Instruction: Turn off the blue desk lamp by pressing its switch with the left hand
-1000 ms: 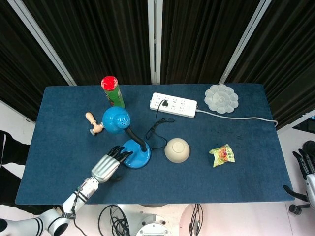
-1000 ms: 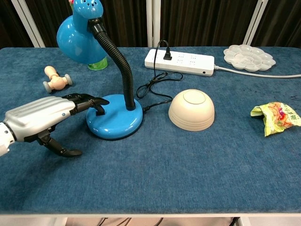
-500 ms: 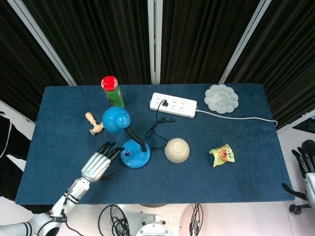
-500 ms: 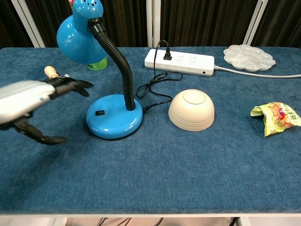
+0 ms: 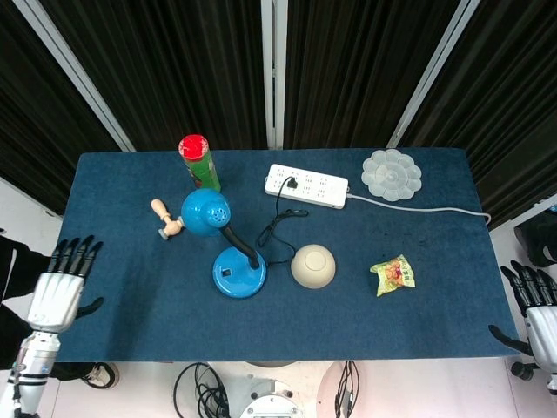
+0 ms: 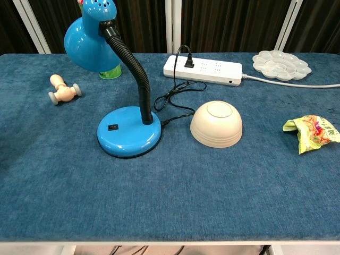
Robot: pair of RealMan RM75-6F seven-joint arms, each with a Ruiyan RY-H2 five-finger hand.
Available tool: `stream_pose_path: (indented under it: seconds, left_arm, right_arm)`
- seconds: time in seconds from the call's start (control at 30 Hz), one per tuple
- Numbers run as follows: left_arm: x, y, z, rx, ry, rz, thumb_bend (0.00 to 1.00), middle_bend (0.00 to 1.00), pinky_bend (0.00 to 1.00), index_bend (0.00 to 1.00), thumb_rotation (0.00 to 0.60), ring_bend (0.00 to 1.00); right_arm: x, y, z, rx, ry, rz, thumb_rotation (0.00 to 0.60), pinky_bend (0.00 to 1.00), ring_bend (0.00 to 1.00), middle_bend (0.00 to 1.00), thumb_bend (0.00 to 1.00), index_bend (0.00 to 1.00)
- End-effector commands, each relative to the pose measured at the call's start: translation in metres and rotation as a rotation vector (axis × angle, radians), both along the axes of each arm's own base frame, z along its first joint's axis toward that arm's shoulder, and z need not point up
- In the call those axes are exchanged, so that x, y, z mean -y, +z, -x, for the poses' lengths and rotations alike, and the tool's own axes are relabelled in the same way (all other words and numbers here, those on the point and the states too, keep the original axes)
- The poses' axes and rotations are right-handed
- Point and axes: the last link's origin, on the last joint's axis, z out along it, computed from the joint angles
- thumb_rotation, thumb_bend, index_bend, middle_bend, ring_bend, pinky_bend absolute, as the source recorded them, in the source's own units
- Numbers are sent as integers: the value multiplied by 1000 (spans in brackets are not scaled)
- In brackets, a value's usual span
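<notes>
The blue desk lamp [image 5: 224, 239] stands near the table's middle, its round base [image 6: 129, 132] carrying a small black switch [image 6: 112, 127] on the left side. A black gooseneck rises to the blue shade [image 6: 89, 42]. My left hand [image 5: 59, 284] hovers at the table's left edge, fingers spread, holding nothing, far from the lamp. My right hand [image 5: 538, 305] sits off the right edge, fingers apart and empty. Neither hand shows in the chest view.
An upturned cream bowl [image 6: 216, 124] lies right of the lamp base. A white power strip [image 6: 202, 69] with the lamp's black cord, a palette tray [image 6: 281, 61], a snack packet [image 6: 312, 132], a red-capped green can [image 5: 199, 160] and a small wooden toy [image 6: 63, 90] surround it.
My left hand has pulled away from the lamp base to the table's left edge and left the chest view. The lamp has not moved.
</notes>
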Motion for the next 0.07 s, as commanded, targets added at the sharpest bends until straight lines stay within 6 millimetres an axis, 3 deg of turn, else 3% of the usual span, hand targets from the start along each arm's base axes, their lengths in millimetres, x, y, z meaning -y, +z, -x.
stream_pose_path:
  seconds: [0.03,0.07]
  left_arm:
    - [8,20,12,10,45,-48,98,0,0,54,600,0]
    - [10,23,14,21,51,-54,98,0,0,54,600,0]
  right_arm:
    - [-3,-1,4,-33,-32,-1,600,0,0,0,70,0]
    - [-3,-2,5,-34,-40,-3,600,0,0,0,70,0]
